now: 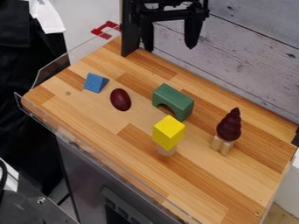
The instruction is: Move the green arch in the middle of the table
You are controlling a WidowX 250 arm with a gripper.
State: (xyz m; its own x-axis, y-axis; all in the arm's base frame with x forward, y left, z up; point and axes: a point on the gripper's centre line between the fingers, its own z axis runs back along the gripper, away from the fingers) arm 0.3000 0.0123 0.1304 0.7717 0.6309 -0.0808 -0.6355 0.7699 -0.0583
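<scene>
My gripper (171, 43) hangs at the top of the camera view, above the table's back edge, with its two fingers spread wide and nothing between them. The green arch (175, 100) stands upright on the wooden table (111, 144), a bit behind the middle, its opening facing the front left. It is below the gripper in the view, clearly apart from it.
A yellow block (168, 132) on a light wooden piece stands just in front of the arch. Left of it are a dark red egg shape (120, 99) and a blue wedge (95, 82). A dark red cone (229, 125) on wooden blocks stands right. A clear rim (64, 136) lines the front edge.
</scene>
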